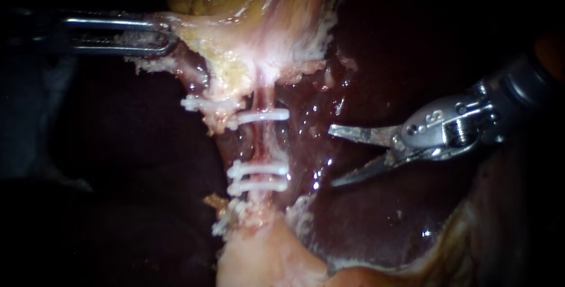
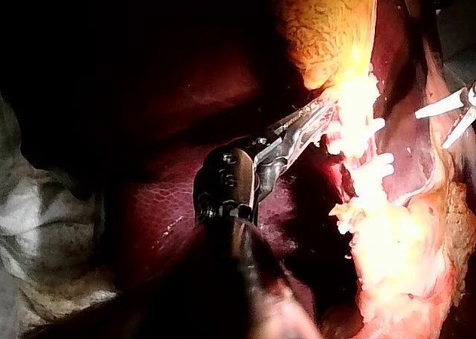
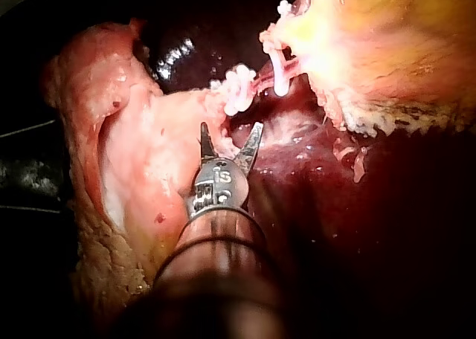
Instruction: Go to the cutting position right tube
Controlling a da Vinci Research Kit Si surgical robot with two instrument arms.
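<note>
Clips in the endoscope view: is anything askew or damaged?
The lowest clip, lower left, lies tilted, while the clips above it sit level across the tube. Nothing else stands out.

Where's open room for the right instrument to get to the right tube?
Free: wet liver between the right instrument and the right tube; also the bare tube stretch between the upper clip and the lower clips. Crowded: beyond the tube, more clips bunch together, and above them the left instrument holds tissue.
</note>
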